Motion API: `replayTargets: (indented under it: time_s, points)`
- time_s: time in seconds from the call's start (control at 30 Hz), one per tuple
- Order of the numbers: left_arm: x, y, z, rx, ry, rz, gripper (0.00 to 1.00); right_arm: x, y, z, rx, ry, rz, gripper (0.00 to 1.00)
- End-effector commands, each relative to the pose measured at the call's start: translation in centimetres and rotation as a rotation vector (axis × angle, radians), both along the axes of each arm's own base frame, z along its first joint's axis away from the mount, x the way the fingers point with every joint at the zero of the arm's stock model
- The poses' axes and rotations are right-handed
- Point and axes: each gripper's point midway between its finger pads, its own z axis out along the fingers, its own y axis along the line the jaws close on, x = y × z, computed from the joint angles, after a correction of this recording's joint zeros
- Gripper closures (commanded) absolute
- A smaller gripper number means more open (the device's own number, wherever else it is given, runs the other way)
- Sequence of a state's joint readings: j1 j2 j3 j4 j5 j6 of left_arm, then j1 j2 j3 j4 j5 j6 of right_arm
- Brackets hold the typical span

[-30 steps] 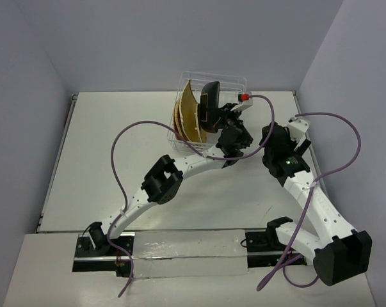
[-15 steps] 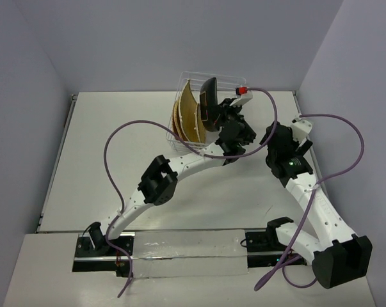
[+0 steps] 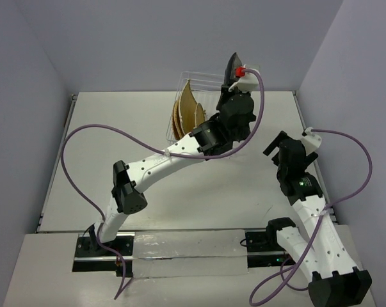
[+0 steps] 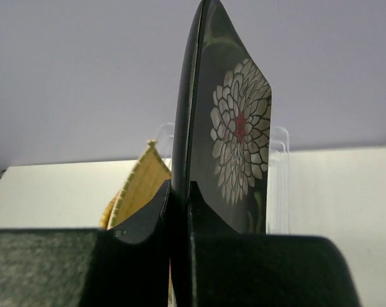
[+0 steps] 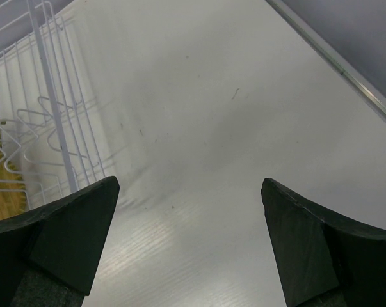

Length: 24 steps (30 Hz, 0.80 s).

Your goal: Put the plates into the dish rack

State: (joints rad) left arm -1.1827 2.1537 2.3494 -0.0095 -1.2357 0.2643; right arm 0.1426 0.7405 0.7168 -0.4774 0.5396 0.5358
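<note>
Left gripper clamps the black floral rounded-square plate upright above the white wire dish rack. Right gripper, jaws spread wide and empty, hovers over the white surface.

Ahead of your right claw, between its spread fingers, the table lies bare, with room to pass. The dish rack puts its wire wall just off that claw's left finger. Your left claw pinches the upright black floral plate, which blocks the way ahead. Low to its left, woven plates fill the slots. The left arm crosses the rack's near side.
</note>
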Motion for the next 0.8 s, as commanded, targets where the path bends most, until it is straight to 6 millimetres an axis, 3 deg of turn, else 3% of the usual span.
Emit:
replayTargets:
  time_s: [0.0,0.1,0.13,0.3,0.37,0.53,0.77]
  points:
    - [0.2,0.9,2.0,-0.133,0.068,-0.197,1.0,-1.4,-0.5,-0.2,0.011,-0.022,-0.018,0.0]
    - [-0.1,3.4,1.8,-0.105,0.12,-0.237,1.0,-1.8,-0.2,-0.8,0.019,-0.011,0.001,0.0]
    - [-0.4,3.3,1.7,-0.118,0.143,-0.275,1.0,-1.8,-0.1,-1.0,0.024,-0.008,0.01,0.0]
    - [-0.2,5.9,-2.0,-0.064,0.272,-0.221,1.0,-1.9,0.0,-1.7,0.026,0.008,0.017,0.0]
    - [0.2,6.3,-3.9,-0.053,0.338,-0.219,1.0,-1.9,0.0,-1.9,0.022,0.016,0.018,0.0]
    - [1.8,6.9,-6.3,-0.037,0.385,-0.168,1.0,-1.8,-0.4,-2.2,0.007,0.035,-0.004,0.0]
    - [4.1,6.7,-7.4,-0.019,0.376,-0.125,1.0,-1.6,-0.7,-3.0,-0.007,0.073,-0.02,0.0]
